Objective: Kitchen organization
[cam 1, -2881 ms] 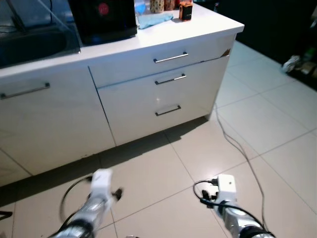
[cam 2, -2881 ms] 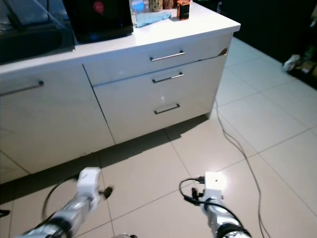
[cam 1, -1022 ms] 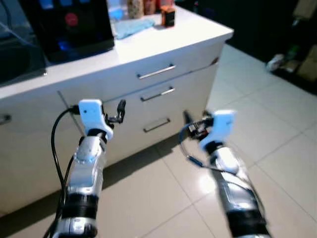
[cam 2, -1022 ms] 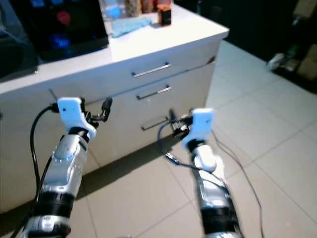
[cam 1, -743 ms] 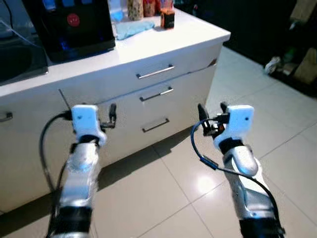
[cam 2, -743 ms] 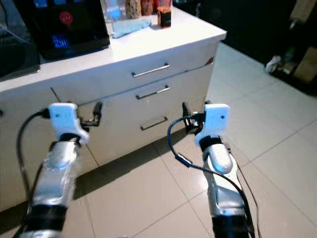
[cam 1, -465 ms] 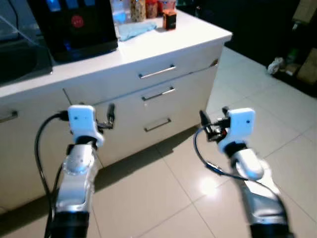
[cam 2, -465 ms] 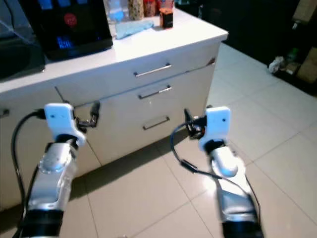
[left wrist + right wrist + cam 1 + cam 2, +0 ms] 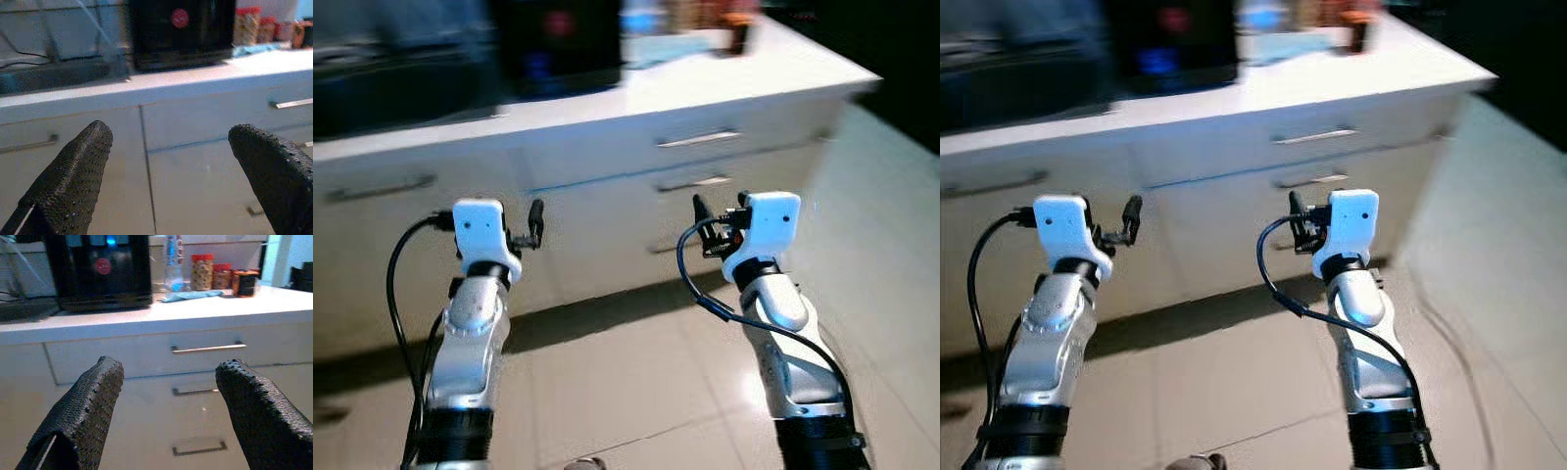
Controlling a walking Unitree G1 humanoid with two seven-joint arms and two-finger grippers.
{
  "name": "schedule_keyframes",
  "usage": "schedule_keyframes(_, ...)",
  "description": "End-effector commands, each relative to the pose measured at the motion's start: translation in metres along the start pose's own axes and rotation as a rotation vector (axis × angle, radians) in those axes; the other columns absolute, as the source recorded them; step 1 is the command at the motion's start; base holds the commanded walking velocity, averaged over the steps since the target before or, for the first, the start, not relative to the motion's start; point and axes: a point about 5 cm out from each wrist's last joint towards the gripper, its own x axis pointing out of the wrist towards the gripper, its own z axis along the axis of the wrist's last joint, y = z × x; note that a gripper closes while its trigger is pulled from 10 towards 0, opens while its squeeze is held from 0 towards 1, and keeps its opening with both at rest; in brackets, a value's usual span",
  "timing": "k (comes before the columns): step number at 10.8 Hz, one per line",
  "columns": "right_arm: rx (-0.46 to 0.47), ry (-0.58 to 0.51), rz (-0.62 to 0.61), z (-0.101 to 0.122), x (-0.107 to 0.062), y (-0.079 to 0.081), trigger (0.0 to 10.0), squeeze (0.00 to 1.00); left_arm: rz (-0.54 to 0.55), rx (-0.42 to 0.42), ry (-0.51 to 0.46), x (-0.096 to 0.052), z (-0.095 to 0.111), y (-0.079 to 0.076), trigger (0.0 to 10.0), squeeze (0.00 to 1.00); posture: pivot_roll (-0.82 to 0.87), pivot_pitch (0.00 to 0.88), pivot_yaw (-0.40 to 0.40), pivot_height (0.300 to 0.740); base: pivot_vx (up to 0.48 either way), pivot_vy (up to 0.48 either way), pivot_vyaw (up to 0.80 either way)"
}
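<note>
Holding both arms up, the robot faces the white cabinet; left gripper and right gripper are wide apart, holding nothing.

White counter over 3 handled drawers; glossy beige tiled floor.

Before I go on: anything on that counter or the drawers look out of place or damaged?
Two things: a light blue cloth lies crumpled on the white counter near the jars, not folded or hung, and the top drawer front is chipped at its right end. The three drawers look shut and their handles level. Both grippers, left and right, are open and hold nothing.
</note>
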Motion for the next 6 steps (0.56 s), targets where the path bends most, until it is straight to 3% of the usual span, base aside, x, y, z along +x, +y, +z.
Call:
schedule_keyframes(1, -0.015, -0.043, 0.004, 0.01, 0.004, 0.006, 10.0, 0.0, -0.008, -0.024, -0.017, 0.005, 0.007, -0.003, 10.0, 0.0, -0.05, 0.0, 0.063, 0.74, 0.0, 0.0, 0.68)
schedule_keyframes(3, -0.016, -0.07, 0.002, 0.017, 0.004, 0.003, 10.0, 0.0, -0.031, -0.076, -0.025, 0.011, 0.014, -0.013, 10.0, 0.0, -0.05, 0.002, 0.053, 0.74, 0.0, 0.0, 0.0)
schedule_keyframes(6, -0.032, -0.093, 0.023, 0.022, 0.006, 0.007, 10.0, 0.0, -0.039, -0.097, -0.022, 0.011, 0.014, -0.015, 10.0, 0.0, -0.05, 0.007, 0.049, 0.74, 0.354, 0.0, 0.0)
